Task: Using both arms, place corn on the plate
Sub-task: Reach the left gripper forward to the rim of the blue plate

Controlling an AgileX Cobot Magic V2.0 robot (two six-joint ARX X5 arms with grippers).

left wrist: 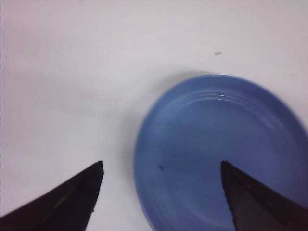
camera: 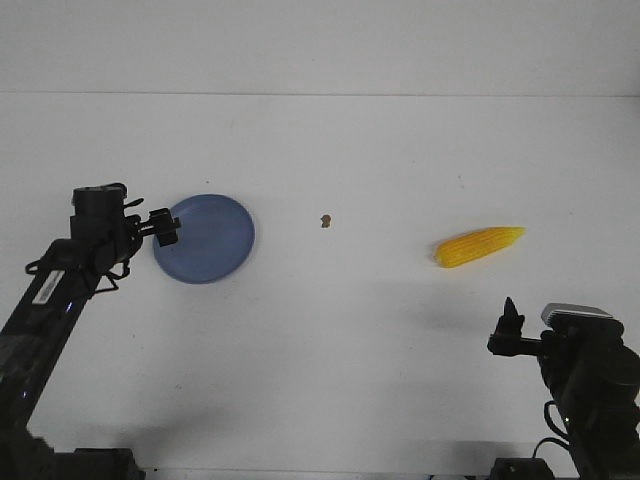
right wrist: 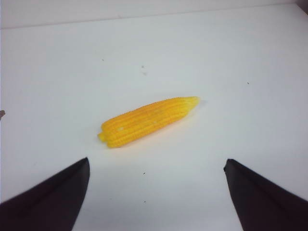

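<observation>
Nothing is being held yet: corn cob [camera: 478, 245] is lying on counter [camera: 350, 340], well apart from blue plate [camera: 205, 238]. Both end effectors are spread & empty, left end effector [left wrist: 161, 192] at plate rim, right end effector [right wrist: 156, 192] near corn; pick & place are left.

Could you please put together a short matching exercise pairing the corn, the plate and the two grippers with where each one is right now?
Things:
1. corn
2. plate
3. left gripper
4. right gripper

Places or states:
A. open at the plate's left rim
B. lying on the table's right side
C. empty, on the table's left side
D. open, short of the corn, touching nothing

Pairs: 1-B, 2-C, 3-A, 4-D
</observation>
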